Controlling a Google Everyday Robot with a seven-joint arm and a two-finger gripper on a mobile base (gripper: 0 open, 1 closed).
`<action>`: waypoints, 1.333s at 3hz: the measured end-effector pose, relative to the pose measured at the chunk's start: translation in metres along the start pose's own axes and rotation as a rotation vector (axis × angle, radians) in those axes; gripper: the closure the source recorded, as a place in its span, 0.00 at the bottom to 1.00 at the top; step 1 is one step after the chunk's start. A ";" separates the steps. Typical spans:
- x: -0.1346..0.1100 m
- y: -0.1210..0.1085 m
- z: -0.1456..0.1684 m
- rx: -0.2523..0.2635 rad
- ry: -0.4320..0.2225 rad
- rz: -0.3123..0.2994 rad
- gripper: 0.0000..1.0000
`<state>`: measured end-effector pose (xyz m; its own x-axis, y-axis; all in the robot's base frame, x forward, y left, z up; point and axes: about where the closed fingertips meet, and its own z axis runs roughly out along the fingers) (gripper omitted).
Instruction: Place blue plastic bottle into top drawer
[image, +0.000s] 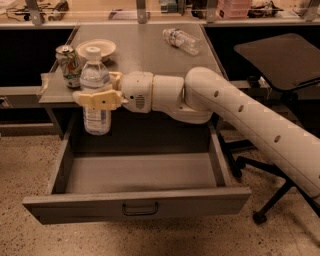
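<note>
The blue plastic bottle (96, 92), clear with a white cap and a pale label, is upright in my gripper (98, 99). The tan fingers (102, 100) are shut around its middle. I hold it in the air in front of the table's front edge, above the back left of the top drawer (135, 207). The drawer is pulled fully open, a wide shallow grey tray with a dark loop handle (140, 210) on its front panel. Nothing lies inside it.
A soda can (69, 66) and a white bowl (96, 48) stand at the left of the grey table (145, 50). A smaller clear bottle (182, 41) lies on its side at the back right. A dark office chair (280, 65) stands to the right.
</note>
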<state>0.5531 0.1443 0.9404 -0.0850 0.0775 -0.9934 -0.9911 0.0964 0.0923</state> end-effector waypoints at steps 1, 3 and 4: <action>0.068 -0.006 0.020 -0.007 -0.015 0.085 1.00; 0.162 -0.008 0.020 0.013 0.108 0.086 1.00; 0.171 -0.012 0.019 0.017 0.113 -0.016 1.00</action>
<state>0.5529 0.1750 0.7711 -0.0808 -0.0364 -0.9961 -0.9906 0.1134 0.0762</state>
